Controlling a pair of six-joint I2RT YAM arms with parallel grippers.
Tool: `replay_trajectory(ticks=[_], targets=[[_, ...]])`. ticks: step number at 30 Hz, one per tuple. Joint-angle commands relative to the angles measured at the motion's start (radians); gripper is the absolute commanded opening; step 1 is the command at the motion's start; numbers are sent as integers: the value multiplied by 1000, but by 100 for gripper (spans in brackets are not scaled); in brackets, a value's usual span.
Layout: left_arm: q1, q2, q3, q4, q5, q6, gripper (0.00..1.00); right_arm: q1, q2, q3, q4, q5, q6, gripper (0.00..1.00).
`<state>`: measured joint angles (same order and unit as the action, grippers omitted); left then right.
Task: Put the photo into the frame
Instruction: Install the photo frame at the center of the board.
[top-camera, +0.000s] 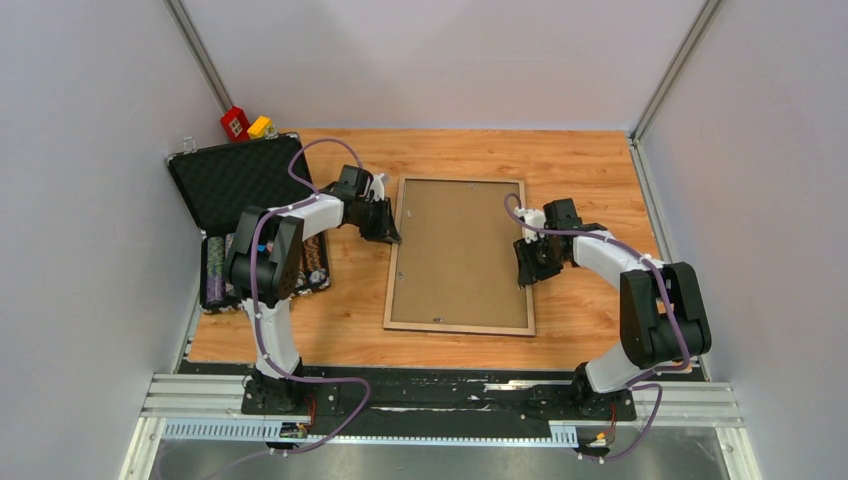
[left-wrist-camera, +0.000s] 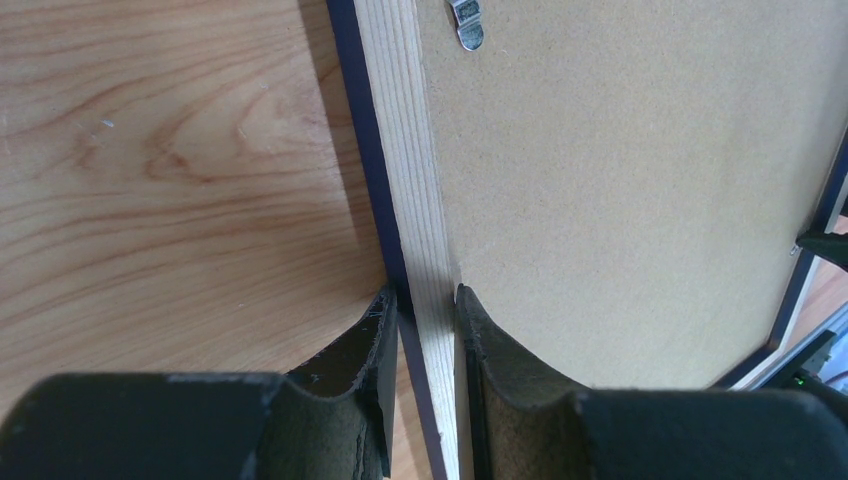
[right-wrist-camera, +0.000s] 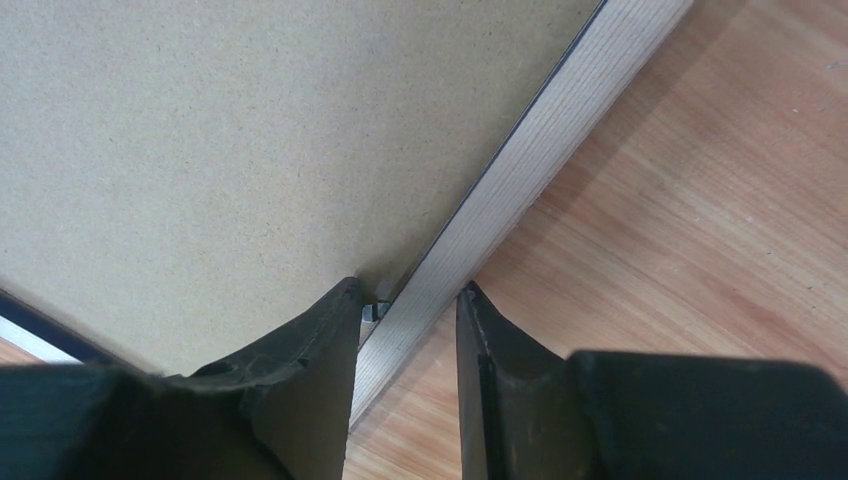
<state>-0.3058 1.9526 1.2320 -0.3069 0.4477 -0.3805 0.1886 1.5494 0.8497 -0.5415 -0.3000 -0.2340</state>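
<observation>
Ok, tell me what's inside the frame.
A brown backing panel fills the frame, back side up. Anything beneath it, photo included, is covered.

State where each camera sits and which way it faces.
Top external: above and behind the arms, looking down on the table and frame; both arms show, bases at bottom.
Left wrist: on the left arm, looking along the left gripper straddling the frame's rail.
Right wrist: on the right arm, looking along the right gripper straddling the opposite rail.
Both wrist views share the frame's backing panel.
</observation>
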Motion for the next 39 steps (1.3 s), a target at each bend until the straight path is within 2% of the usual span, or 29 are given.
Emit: replay_trajectory(ticks=[1, 16, 21, 30, 36, 39], targets=[[5, 19, -12, 2, 48, 8, 0, 6, -23, 6, 3, -2, -92, 32], [13, 25, -12, 0, 52, 5, 0, 7, -11, 17, -27, -53, -169, 30], [16, 27, -12, -1, 53, 4, 0, 6, 1, 17, -46, -64, -225, 37], [19, 24, -13, -1, 50, 4, 0, 5, 13, 33, -69, -57, -298, 41], [20, 22, -14, -3, 53, 3, 0, -33, 35, 98, -69, -85, -194, 41], [20, 22, -15, -2, 54, 4, 0, -68, 55, 148, -67, -111, -113, 46]])
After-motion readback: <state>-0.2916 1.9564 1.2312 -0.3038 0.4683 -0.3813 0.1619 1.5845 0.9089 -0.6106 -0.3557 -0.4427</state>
